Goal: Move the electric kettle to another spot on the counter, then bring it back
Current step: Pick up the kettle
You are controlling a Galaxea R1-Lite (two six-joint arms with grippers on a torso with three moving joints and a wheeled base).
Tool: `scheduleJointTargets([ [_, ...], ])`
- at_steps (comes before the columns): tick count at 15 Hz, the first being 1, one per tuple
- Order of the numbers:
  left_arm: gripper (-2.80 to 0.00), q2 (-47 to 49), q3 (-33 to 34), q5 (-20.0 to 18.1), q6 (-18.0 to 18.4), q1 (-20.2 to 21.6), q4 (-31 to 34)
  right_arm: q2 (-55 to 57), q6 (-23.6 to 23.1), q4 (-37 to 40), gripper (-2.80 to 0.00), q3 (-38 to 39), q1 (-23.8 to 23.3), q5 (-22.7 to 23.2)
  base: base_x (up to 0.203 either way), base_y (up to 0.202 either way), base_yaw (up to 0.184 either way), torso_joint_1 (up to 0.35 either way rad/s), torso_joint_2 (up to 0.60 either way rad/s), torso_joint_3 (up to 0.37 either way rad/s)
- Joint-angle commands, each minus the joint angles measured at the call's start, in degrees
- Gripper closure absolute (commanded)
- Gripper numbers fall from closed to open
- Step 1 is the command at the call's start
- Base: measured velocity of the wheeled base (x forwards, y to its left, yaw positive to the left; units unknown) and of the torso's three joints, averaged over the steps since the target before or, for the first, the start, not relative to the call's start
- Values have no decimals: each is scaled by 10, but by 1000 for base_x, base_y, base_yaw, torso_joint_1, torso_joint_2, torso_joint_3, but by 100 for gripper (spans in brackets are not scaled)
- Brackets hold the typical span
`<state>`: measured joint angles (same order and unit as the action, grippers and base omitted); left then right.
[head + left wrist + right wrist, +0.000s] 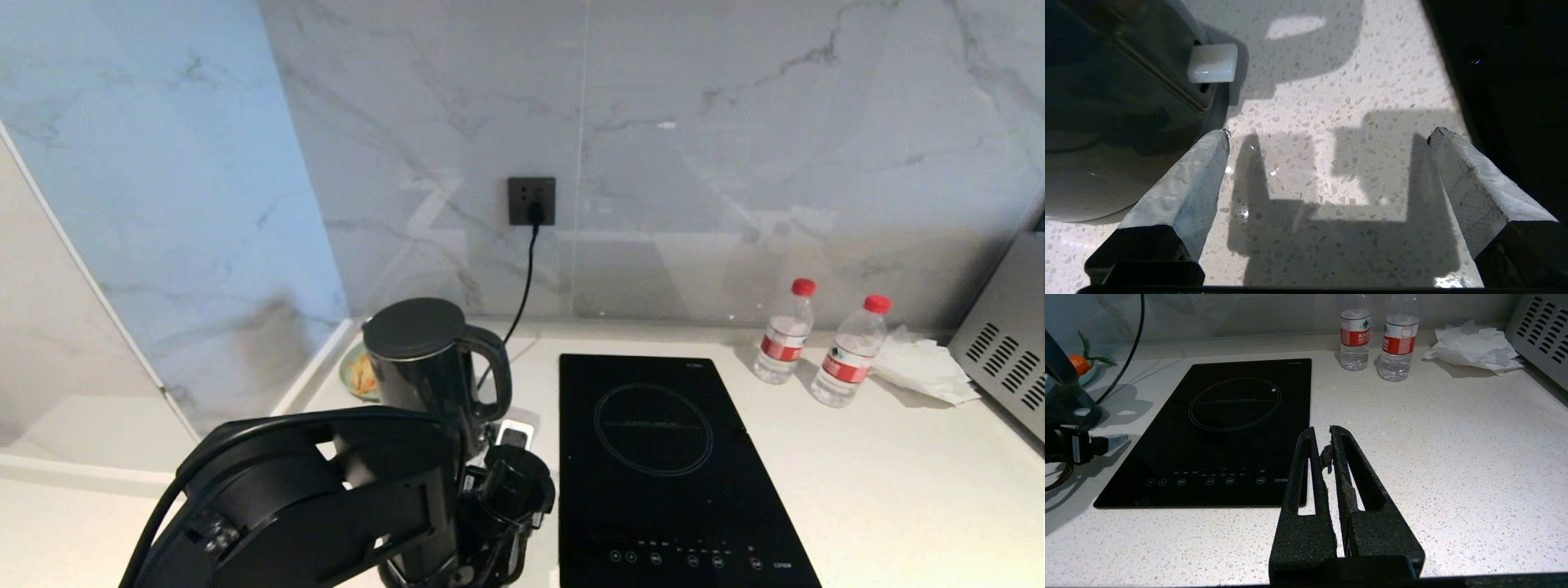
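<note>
Hovering with fingers spread wide, the left gripper (1327, 139) has the electric kettle (1122, 85) just beside one finger; no legible writing.

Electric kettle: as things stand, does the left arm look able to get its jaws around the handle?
Probably yes. The left gripper is wide open, low beside the electric kettle, with only bare counter between the jaws. The handle faces the induction hob, nothing blocking it.

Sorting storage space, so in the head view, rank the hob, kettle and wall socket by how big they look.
1. Hob
2. Kettle, though it is partly hidden behind the arm
3. Wall socket, smallest, though farthest away
</note>
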<state>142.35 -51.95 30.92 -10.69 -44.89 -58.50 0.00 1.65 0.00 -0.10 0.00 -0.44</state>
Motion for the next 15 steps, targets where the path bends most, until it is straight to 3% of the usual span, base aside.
scheduleJointTargets([
  [1,-280,-5,35,1,0,-10,-66,0,0,0,0,0,0,0,0,0,0,0,0,0],
  [6,-280,-15,97,-2,-9,-20,-141,0,0,0,0,0,0,0,0,0,0,0,0,0],
  [15,-280,-77,128,-3,-129,-28,-142,0,0,0,0,0,0,0,0,0,0,0,0,0],
])
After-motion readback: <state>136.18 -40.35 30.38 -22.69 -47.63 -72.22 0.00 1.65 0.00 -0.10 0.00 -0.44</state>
